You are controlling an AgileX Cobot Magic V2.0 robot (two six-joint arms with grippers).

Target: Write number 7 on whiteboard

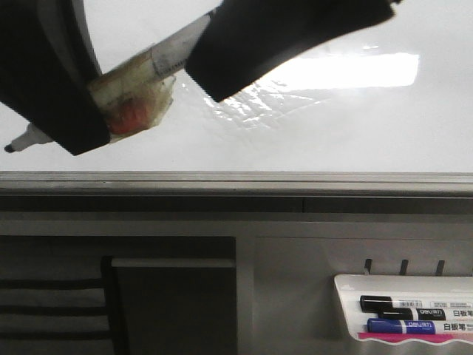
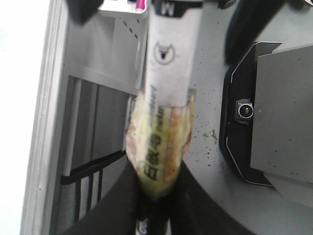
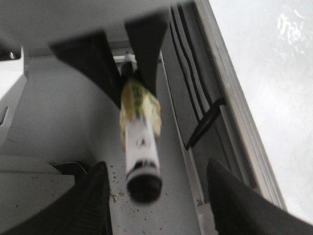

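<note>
Front view, left gripper (image 1: 81,111) clamping marker (image 1: 140,81), over whiteboard (image 1: 332,140)

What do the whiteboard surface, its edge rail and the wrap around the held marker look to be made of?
Whiteboard: glossy, smooth white surface, probably coated; it mirrors a bright rectangular glare, and a crinkly shiny patch suggests a film. Edge rail: dull grey, looks like brushed metal, likely aluminium. Wrap on the marker in the left gripper: wrinkled yellowish translucent tape or plastic, I cannot tell which.
</note>
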